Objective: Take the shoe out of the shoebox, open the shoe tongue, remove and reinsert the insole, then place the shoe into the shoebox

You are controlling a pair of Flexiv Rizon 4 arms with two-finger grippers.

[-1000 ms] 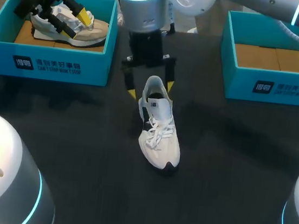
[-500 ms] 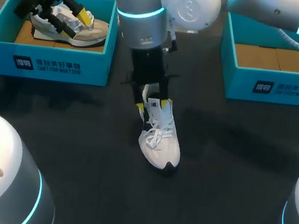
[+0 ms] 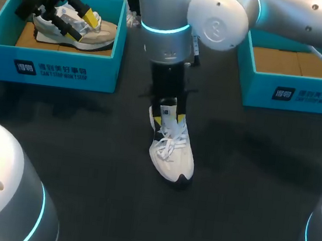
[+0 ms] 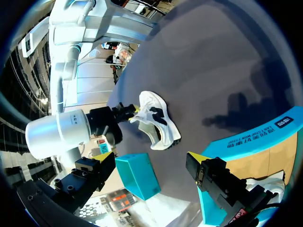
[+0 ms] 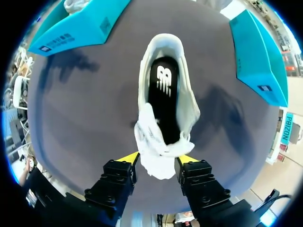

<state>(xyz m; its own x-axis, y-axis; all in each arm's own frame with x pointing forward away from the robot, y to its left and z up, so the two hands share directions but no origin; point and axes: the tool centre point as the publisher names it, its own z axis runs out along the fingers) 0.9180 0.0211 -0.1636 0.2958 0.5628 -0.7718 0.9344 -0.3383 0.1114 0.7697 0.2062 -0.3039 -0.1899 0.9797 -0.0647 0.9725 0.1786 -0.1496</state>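
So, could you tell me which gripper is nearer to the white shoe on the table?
Right. The right gripper is at the white shoe, closed on its tongue; the left gripper hovers apart, over the beige shoe in the left shoebox.

Right arm enters from the upper right corner and reaches past the middle. Right hand (image 3: 167,119) points down at the collar of the white shoe (image 3: 171,154), with its yellow tips pressed in on either side of the tongue. The toe lies beyond the hand, on the dark surface (image 3: 247,184). Left hand (image 3: 82,25) hovers above the left shoebox (image 3: 55,69), fingers spread apart over a beige shoe (image 3: 98,36). Right shoebox (image 3: 288,92) stands well off to the right hand's side, partly under its arm.
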